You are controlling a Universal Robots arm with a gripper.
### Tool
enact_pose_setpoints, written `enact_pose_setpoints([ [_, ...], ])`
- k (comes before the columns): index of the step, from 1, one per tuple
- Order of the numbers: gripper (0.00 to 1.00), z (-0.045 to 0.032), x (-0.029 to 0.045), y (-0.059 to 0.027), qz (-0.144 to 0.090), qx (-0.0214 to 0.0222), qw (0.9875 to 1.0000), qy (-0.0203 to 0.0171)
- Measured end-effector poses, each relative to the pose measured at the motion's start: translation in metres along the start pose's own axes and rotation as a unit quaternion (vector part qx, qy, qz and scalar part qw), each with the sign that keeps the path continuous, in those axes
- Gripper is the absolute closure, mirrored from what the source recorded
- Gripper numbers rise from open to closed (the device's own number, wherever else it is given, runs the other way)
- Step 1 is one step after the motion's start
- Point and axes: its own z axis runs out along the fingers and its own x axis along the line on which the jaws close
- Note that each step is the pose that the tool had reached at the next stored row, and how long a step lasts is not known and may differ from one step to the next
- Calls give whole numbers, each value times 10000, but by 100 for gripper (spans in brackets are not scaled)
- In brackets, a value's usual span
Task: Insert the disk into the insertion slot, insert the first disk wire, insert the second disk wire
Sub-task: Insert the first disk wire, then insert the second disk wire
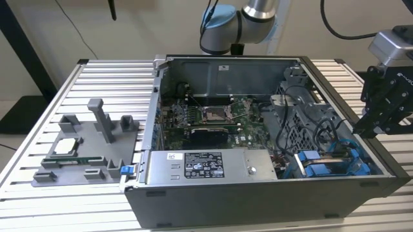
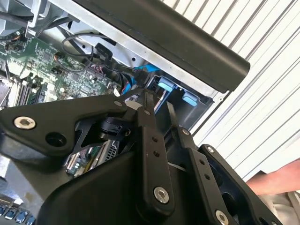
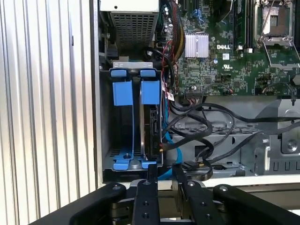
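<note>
The disk (image 3: 151, 93) stands on edge in the insertion slot (image 3: 132, 65) of the grey drive cage. It looks seated there, beside a second blue carrier (image 3: 123, 93), in the near corner of the computer case (image 1: 258, 203) at the exterior view's right. I judge it stiff, dense for its size and sensitive to knocks. Its metal faces would be slippery and its circuit side easily harmed, so the safe places to take hold are the blue plastic frame and its tabs, which probably flex a little. The gripper (image 3: 165, 172) hovers just off the cage's end, its fingers open with a gap between them, and nothing is visibly held. Black cables (image 3: 197, 126) and a thin blue cable (image 3: 171, 145) loop loosely right beside the disk. They look soft and springy, apt to snag or push back. Room is tight: the case wall is on one side of the cage, the cable tangle and motherboard (image 3: 220, 61) are on the other, and the power-supply box (image 1: 206, 166) lies along the near wall. The case rests on a ribbed aluminium table (image 3: 47, 117), hard and level. What seems to be a person's arm (image 2: 276, 180) lies near the table's edge.
</note>
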Motion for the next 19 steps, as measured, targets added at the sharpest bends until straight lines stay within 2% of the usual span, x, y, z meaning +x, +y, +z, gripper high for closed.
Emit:
enact_pose_setpoints([
  [10, 0, 0, 0, -5, 0, 0, 10000, 0],
  [12, 0, 2, 1, -5, 0, 0, 10000, -15],
  [13, 0, 6, 2, -6, -1, -2, 10000, -48],
  [18, 0, 32, 3, -8, -4, -13, 9995, -311],
  [19, 0, 39, 4, -9, -4, -15, 9994, -338],
])
